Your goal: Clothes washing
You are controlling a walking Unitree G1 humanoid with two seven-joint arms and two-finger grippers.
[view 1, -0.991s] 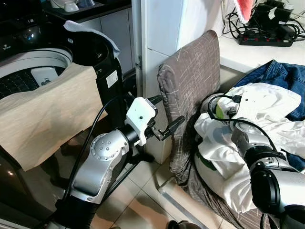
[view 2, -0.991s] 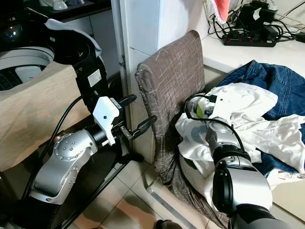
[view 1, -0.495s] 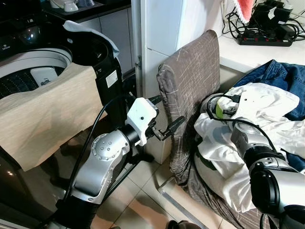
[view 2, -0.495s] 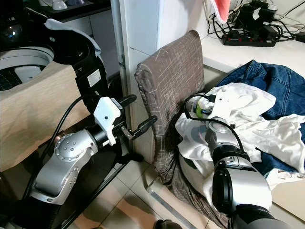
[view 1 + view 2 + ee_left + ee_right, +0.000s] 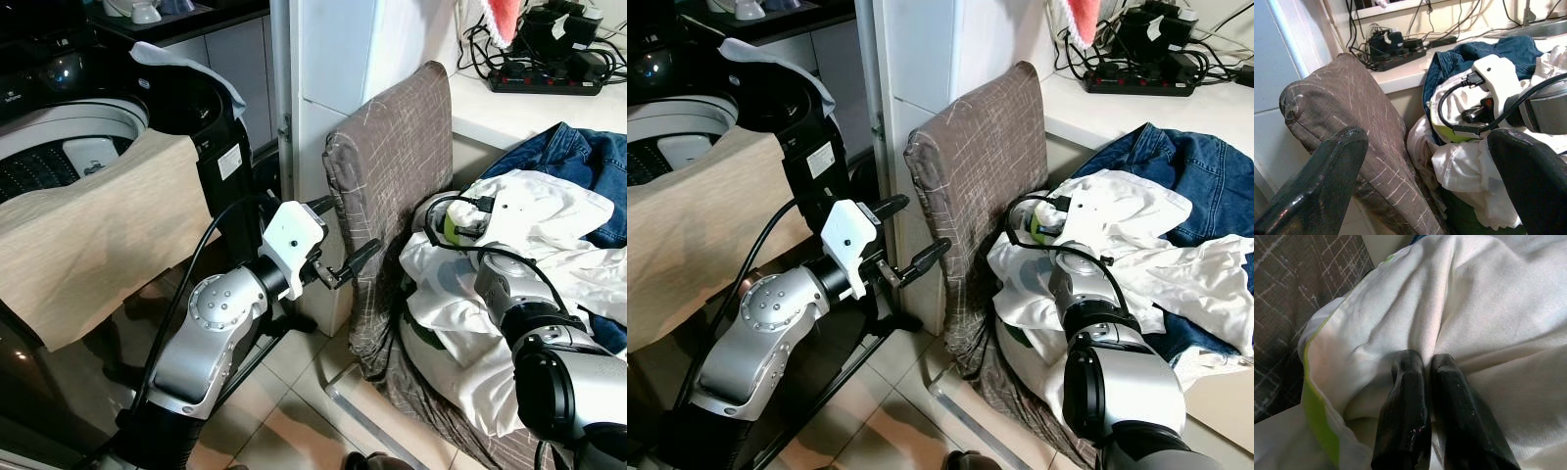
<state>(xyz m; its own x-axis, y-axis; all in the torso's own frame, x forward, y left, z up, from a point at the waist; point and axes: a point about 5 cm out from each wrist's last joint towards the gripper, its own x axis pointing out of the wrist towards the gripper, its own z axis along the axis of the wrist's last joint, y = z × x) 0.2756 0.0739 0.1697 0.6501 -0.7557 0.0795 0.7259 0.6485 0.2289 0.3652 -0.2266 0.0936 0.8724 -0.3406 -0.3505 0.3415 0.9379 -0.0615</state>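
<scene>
Laundry heap [image 5: 549,220]: right tool [image 5: 1422,363] tips buried in white cloth [image 5: 1488,298].

The 2 eye views look forward and down from the robot's head, set slightly apart, so the right eye view shows the same scene shifted sideways. Both take in the washing machine [image 5: 69,147], the brown chair back [image 5: 392,166] and the white counter [image 5: 509,113] with its far edge. The left wrist view looks along its 2 spread fingers [image 5: 1327,166] toward that chair back and the counter's front edge, from near. The right wrist view sits very close, its 2 fingers pressed together against the white garment [image 5: 1474,298].
</scene>
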